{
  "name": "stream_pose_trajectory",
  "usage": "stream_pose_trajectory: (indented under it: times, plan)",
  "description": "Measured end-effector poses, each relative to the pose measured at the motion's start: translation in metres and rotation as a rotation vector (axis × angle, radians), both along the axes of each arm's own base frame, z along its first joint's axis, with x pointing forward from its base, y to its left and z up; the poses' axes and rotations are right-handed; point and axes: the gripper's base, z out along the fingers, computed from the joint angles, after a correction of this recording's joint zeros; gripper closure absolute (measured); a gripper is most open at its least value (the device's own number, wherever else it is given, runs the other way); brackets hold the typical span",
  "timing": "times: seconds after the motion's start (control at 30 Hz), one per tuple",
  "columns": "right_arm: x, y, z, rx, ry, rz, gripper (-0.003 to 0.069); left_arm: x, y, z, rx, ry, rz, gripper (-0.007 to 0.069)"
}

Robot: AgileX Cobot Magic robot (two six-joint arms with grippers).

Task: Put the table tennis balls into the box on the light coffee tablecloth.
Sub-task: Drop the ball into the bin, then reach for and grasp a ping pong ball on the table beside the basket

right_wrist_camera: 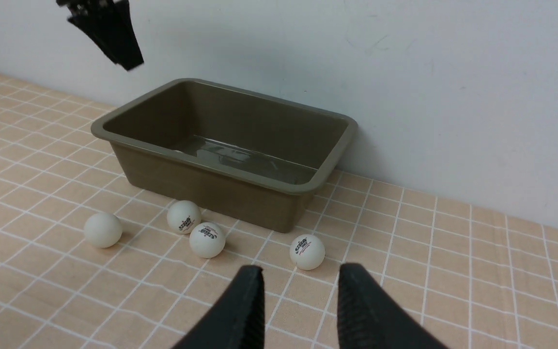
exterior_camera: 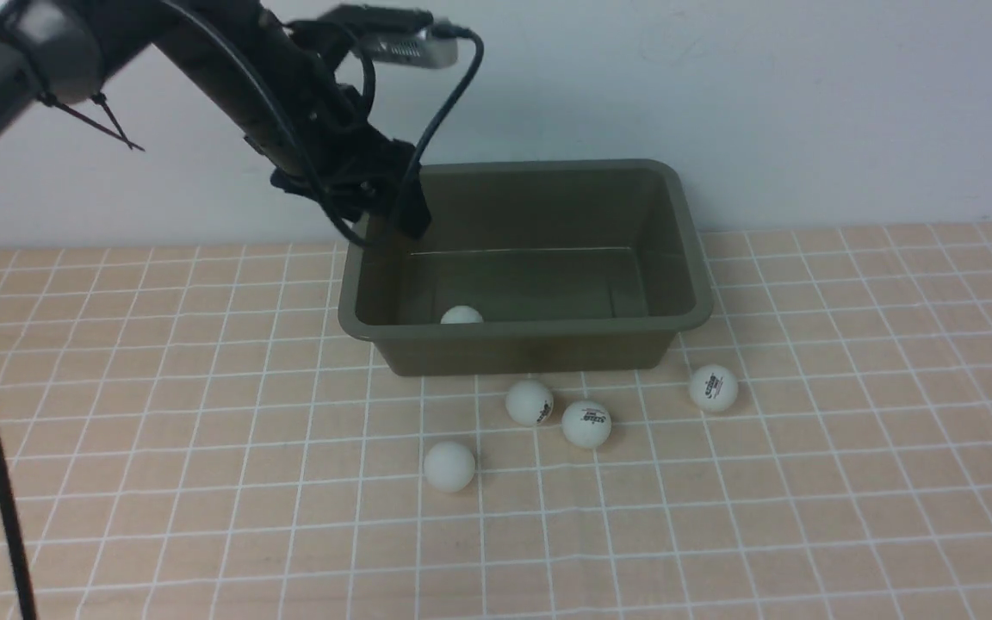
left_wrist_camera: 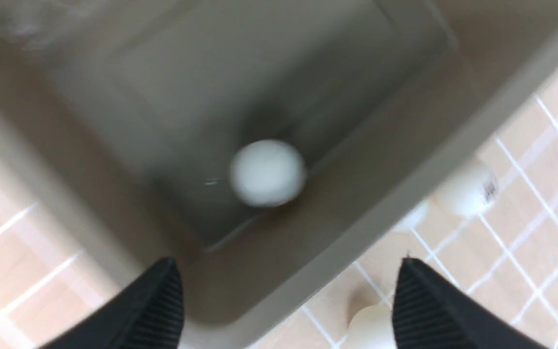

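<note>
Front view shows the left gripper point(exterior_camera: 410, 220) hanging over the left end of the box point(exterior_camera: 530, 353), and the left wrist view, though blurred, shows its jaws wide apart with nothing between them. One ball point(exterior_camera: 461, 316) lies on the box floor against the near wall. Four more table tennis balls sit on the light coffee tablecloth point(exterior_camera: 203, 474) in front of the box: a plain ball point(exterior_camera: 449, 466) nearest the camera, a pair point(exterior_camera: 530, 402) just beside each other (whether touching I cannot tell), and a logo ball point(exterior_camera: 713, 387) off toward the right. The right gripper point(right_wrist_camera: 303, 276), seen only in its own wrist view, hovers low with its jaws apart and empty, just short of the logo ball. The drop looks done, so the step in hand is probably fetching the next ball. To do that well, the left arm should rise clear of the rim before swinging out, then come straight down over the plain ball, which stands alone. The jaws should straddle it evenly and close gently, since so light a ball will likely roll away at a sideways nudge
</note>
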Motion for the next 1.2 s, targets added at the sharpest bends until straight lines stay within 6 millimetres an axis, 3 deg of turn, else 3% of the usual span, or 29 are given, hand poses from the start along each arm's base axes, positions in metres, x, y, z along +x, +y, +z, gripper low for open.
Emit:
stream_pose_trajectory:
  times: [0.23, 0.33, 0.47, 0.57, 0.67, 0.7, 0.77, 0.87, 1.0, 1.1, 1.2]
  plan:
    - [0.000, 0.000, 0.000, -0.002, 0.004, 0.001, 0.0450, -0.024, 0.008, 0.038, -0.040, -0.010, 0.148, 0.0311]
    - [0.000, 0.000, -0.002, -0.009, 0.019, 0.005, 0.0450, -0.057, 0.013, 0.042, -0.051, 0.036, 0.162, 0.0381]
    - [-0.001, 0.001, -0.004, -0.023, 0.043, 0.011, 0.0450, -0.103, 0.020, 0.029, -0.049, 0.129, 0.157, 0.0422]
    - [-0.001, 0.000, -0.006, -0.036, 0.055, 0.010, 0.0450, -0.145, 0.020, 0.007, -0.070, 0.227, 0.108, 0.0429]
    - [-0.001, 0.000, -0.006, -0.037, 0.059, 0.011, 0.0450, -0.169, 0.012, -0.007, -0.079, 0.267, 0.016, 0.0429]
    - [-0.001, 0.000, -0.006, -0.038, 0.061, 0.012, 0.0450, -0.187, 0.000, -0.018, -0.081, 0.290, -0.081, 0.0427]
    - [-0.001, 0.000, -0.006, -0.038, 0.061, 0.012, 0.0450, -0.197, -0.013, -0.026, -0.074, 0.278, -0.159, 0.0417]
    - [-0.001, 0.000, -0.006, -0.038, 0.062, 0.012, 0.0450, -0.197, -0.031, -0.035, -0.049, 0.215, -0.179, 0.0395]
    - [-0.001, 0.000, -0.006, -0.038, 0.064, 0.013, 0.0450, -0.178, -0.049, -0.055, 0.003, 0.117, -0.063, 0.0358]
    - [-0.001, 0.000, -0.006, -0.037, 0.064, 0.013, 0.0450, -0.165, -0.050, -0.068, 0.041, 0.081, 0.005, 0.0344]
    - [-0.001, 0.000, -0.006, -0.038, 0.065, 0.014, 0.0450, -0.146, -0.053, -0.096, 0.105, 0.057, 0.041, 0.0321]
